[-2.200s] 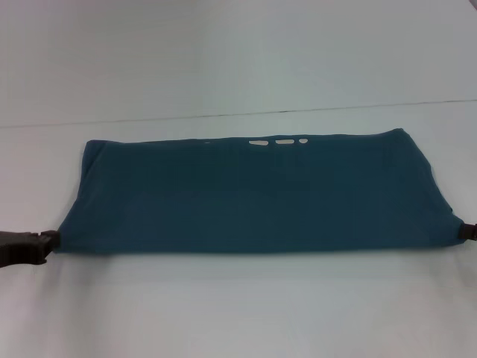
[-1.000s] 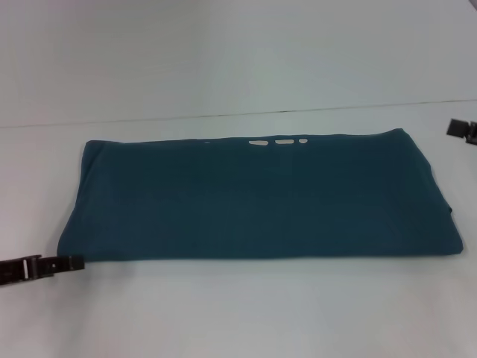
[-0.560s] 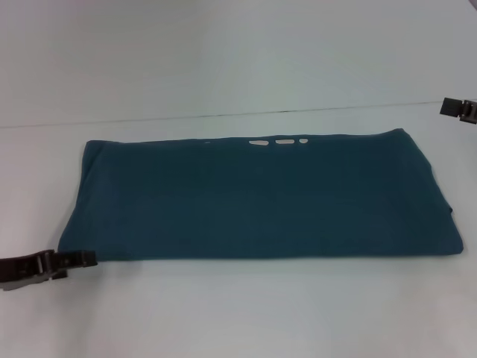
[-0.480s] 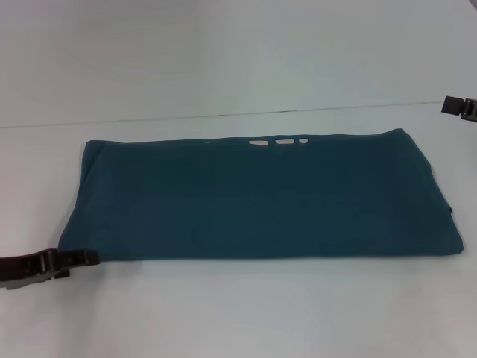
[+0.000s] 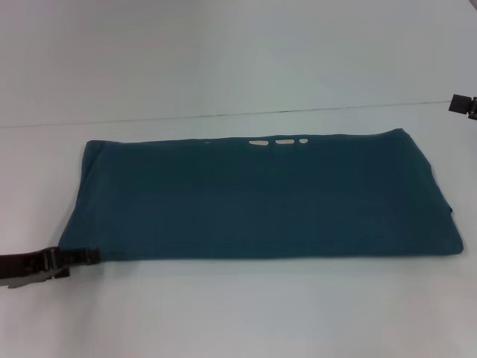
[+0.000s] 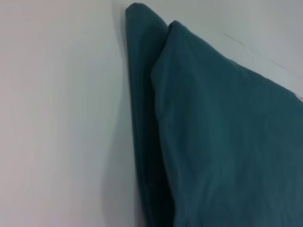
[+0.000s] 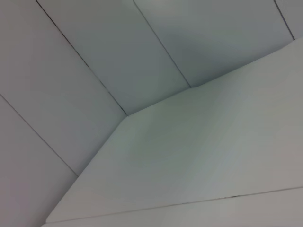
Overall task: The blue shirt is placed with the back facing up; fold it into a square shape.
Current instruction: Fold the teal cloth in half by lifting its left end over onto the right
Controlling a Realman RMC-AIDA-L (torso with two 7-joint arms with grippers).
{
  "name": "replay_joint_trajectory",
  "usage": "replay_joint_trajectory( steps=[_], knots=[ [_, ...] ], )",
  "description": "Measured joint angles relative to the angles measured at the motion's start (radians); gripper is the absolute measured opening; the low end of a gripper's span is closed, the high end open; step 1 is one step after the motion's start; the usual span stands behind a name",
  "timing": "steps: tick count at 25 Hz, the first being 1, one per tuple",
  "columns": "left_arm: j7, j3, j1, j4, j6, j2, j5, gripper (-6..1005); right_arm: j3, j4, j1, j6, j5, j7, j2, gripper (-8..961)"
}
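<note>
Across the white table point(image 5: 238, 313) before me lies the blue shirt point(image 5: 257, 195), folded into a long flat band that runs from my left to my right, its layered edge showing in my left wrist view point(image 6: 142, 142). My left gripper point(image 5: 83, 256) sits low at the band's near left corner, its tip touching the hem — my fingers there are parted, not pinched on cloth. My right gripper point(image 5: 463, 105) hangs well apart from the shirt, beyond its far right corner, only its black tip in view — whether its fingers are parted I cannot tell.
</note>
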Motion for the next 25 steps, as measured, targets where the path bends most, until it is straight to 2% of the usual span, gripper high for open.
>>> replay_joint_trajectory(
  steps=[9, 25],
  knots=[
    [-0.005, 0.004, -0.005, -0.002, 0.002, 0.001, 0.025, 749, 0.002, 0.0, 0.001, 0.002, 0.001, 0.001, 0.003, 911],
    [-0.012, 0.003, -0.065, -0.048, -0.038, 0.011, 0.079, 748, 0.006, 0.0, 0.0, 0.0, 0.005, 0.003, 0.002, 912]
  ],
)
